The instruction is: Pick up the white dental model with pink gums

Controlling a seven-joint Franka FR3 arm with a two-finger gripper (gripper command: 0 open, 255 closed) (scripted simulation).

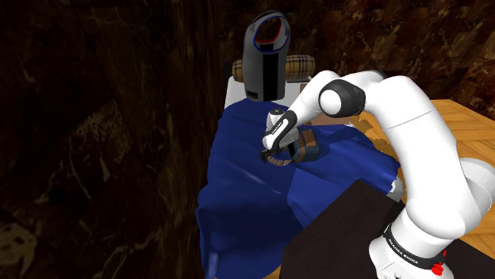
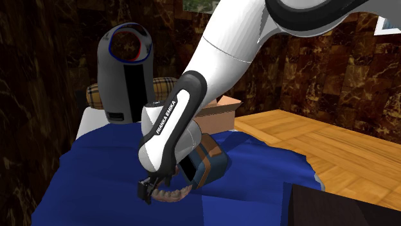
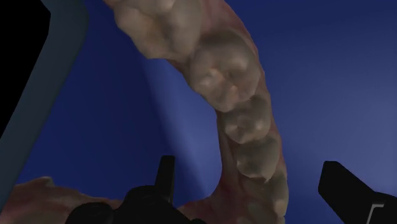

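Note:
The dental model has off-white teeth on pinkish gums and lies on a blue cloth. In the wrist view one side of its arch runs between my two black fingers, and neither finger touches it. My gripper is open and right down over the model. From the second exterior view the gripper is at the cloth, with the model just beside its tips. In the shoulder view the gripper is low over the blue cloth, and the model is mostly hidden beneath it.
A blue and brown box lies on the cloth right behind my hand. A tall grey and black device with an oval opening stands at the back, beside a plaid pillow and a cardboard box. Wooden floor lies beyond the cloth.

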